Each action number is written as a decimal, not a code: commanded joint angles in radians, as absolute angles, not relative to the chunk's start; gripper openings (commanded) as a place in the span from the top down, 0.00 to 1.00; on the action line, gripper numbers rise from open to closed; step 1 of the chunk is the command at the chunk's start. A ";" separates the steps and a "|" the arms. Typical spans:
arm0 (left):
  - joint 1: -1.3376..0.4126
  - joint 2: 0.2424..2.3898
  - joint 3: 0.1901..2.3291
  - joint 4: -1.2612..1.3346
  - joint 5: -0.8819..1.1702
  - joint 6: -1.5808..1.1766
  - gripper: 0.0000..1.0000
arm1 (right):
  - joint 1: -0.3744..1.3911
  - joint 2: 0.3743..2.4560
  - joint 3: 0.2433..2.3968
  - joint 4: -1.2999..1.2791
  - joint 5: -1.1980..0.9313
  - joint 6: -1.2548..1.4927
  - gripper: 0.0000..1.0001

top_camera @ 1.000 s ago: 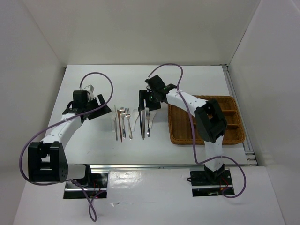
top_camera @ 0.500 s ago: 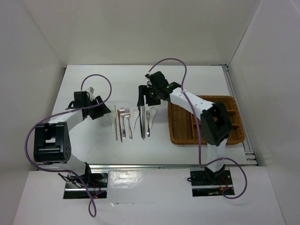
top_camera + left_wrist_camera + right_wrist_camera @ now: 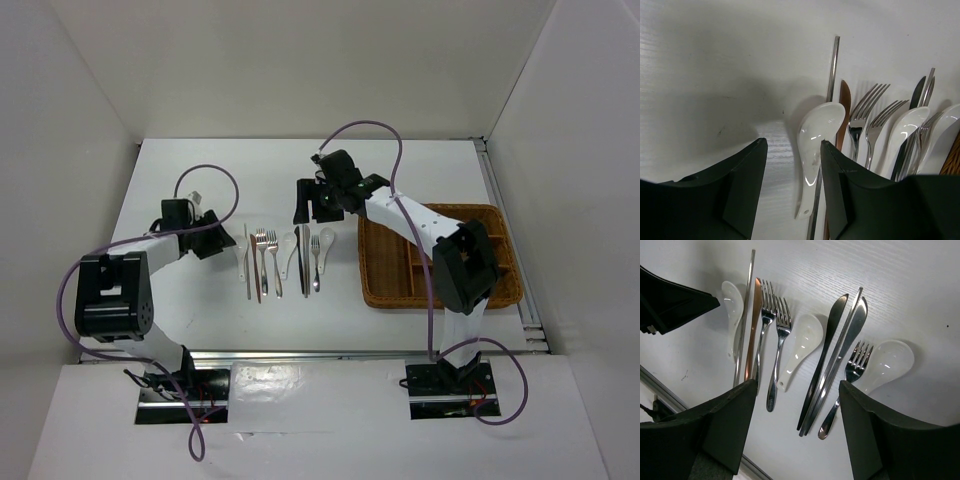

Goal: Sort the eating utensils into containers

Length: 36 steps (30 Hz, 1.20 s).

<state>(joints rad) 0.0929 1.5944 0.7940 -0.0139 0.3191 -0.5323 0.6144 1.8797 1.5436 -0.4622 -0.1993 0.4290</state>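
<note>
Eating utensils [image 3: 807, 336] lie side by side; silver, white, one copper-toned.

Utensils [image 3: 283, 258] lie closely packed; open table [image 3: 260, 180] surrounds them.

silver metal forks [image 3: 783, 326]: polished | white soup spoons [image 3: 820, 125]: glossy, smooth | brown woven wicker tray [image 3: 395, 297]: rough | white table [image 3: 715, 50]: matt, grained

Bright, even light — the white table [image 3: 420, 170] nearly washes out; broad soft shadows, glare spots on a white soup spoon [image 3: 817, 125].
</note>
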 commanded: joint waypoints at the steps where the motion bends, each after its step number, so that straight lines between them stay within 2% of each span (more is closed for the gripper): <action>1: 0.094 1.621 0.787 0.026 0.330 -0.548 0.40 | 0.609 1.830 1.534 -0.416 -0.201 0.426 0.26; 7: 0.094 1.654 0.778 0.057 0.342 -0.557 0.47 | 0.609 1.830 1.543 -0.416 -0.201 0.426 0.26; 15: 0.094 1.700 0.778 0.101 0.351 -0.578 0.50 | 0.609 1.830 1.552 -0.425 -0.201 0.417 0.26; 20: 0.074 1.721 0.778 0.101 0.333 -0.587 0.57 | 0.609 1.830 1.542 -0.425 -0.201 0.417 0.26; 28: 0.064 1.749 0.796 0.110 0.322 -0.597 0.81 | 0.618 1.821 1.519 -0.404 -0.204 0.407 0.26; 31: 0.064 1.749 0.818 0.110 0.322 -0.615 0.97 | 0.637 1.812 1.508 -0.374 -0.224 0.387 0.26; 36: 0.064 1.698 0.854 0.067 0.322 -0.634 1.00 | 0.655 1.812 1.508 -0.341 -0.274 0.387 0.26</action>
<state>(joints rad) 0.0673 1.7199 0.8215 0.1081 0.3450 -0.6308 0.6334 1.8717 1.5124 -0.4187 -0.2272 0.4076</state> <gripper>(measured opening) 0.141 0.740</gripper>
